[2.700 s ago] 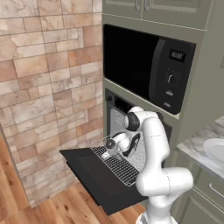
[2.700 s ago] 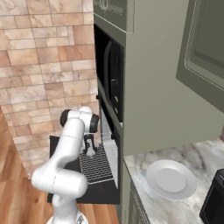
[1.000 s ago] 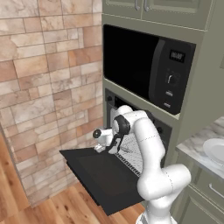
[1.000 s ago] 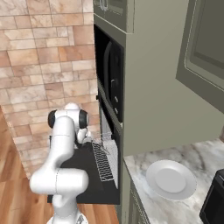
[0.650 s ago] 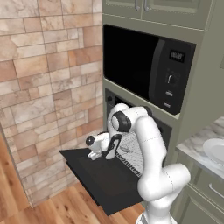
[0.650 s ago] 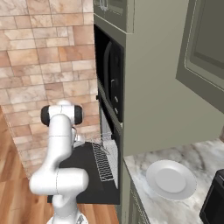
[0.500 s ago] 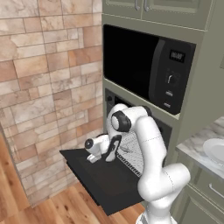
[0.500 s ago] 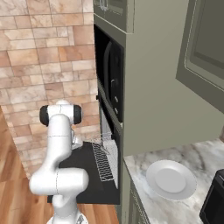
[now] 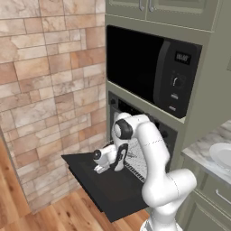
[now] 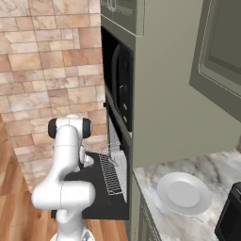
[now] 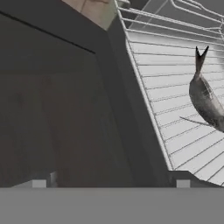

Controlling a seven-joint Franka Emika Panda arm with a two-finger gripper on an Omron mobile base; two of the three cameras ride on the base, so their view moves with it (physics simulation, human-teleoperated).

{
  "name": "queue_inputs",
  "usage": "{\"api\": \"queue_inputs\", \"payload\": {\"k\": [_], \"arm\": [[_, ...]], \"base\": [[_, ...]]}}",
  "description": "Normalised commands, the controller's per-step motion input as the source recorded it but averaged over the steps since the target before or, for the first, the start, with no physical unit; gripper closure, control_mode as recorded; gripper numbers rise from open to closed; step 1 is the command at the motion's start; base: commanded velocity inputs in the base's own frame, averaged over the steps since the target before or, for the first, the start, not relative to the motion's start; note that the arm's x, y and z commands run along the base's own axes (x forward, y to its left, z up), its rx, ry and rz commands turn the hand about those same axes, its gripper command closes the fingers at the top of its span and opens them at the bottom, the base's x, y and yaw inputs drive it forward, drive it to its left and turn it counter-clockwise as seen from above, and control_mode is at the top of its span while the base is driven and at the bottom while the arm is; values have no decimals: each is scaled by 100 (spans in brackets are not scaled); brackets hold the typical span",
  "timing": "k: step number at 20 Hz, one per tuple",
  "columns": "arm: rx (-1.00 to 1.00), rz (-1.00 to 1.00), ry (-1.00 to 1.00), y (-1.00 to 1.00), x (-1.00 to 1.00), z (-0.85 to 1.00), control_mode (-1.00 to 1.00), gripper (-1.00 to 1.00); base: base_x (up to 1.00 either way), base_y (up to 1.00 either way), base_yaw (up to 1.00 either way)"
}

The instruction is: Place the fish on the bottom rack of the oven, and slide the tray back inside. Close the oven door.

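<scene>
One fish (image 11: 204, 101) lies on the bottom rack (image 11: 175, 109); no legible writing

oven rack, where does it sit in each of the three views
Left base view: the bottom rack shows right of centre, behind the arm, at the oven mouth.
Right base view: it stands out edge-on at lower centre, over the oven door.
Hand view: it fills the upper right, with the fish lying on it.
Shared landmark: the open black oven door.
</scene>
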Motion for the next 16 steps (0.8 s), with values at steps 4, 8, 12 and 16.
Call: {"api": "queue_inputs", "payload": {"k": [4,8,12,16], "arm": [[0,0,11,-21,29,-87,-100,-100],[0,0,11,-32,34,-66,-100,-100],[-2,0,5,-77,19,-32,-100,-100],[-5,3,11,-100,18,-14,-100,-100]], "base": [[0,0,0],[0,0,0],[0,0,0],[0,0,0]]}}
